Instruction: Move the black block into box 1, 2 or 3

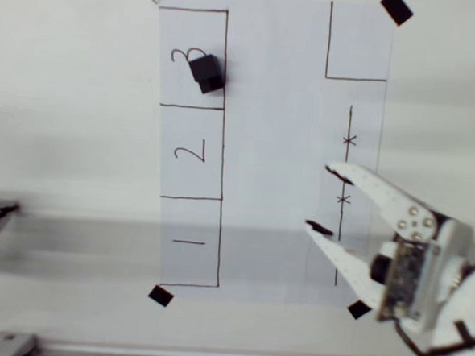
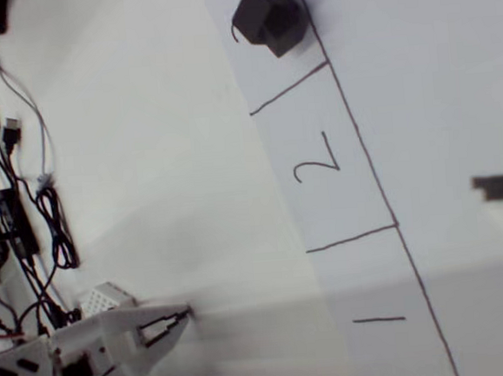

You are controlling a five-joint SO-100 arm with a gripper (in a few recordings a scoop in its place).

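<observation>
Black block [image 1: 206, 72] inside box 3 [image 1: 193, 58], beside the handwritten numeral, right edge at the drawn line. White gripper [image 1: 322, 199] spread wide, holding nothing, over the paper sheet [image 1: 271, 148], well apart from block.

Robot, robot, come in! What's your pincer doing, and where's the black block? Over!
Pincer open, empty, over the paper's right side. Black block in box 3, at its right edge line. Nothing in the way.

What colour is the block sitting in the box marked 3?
Black, clearest in the overhead view.
</observation>
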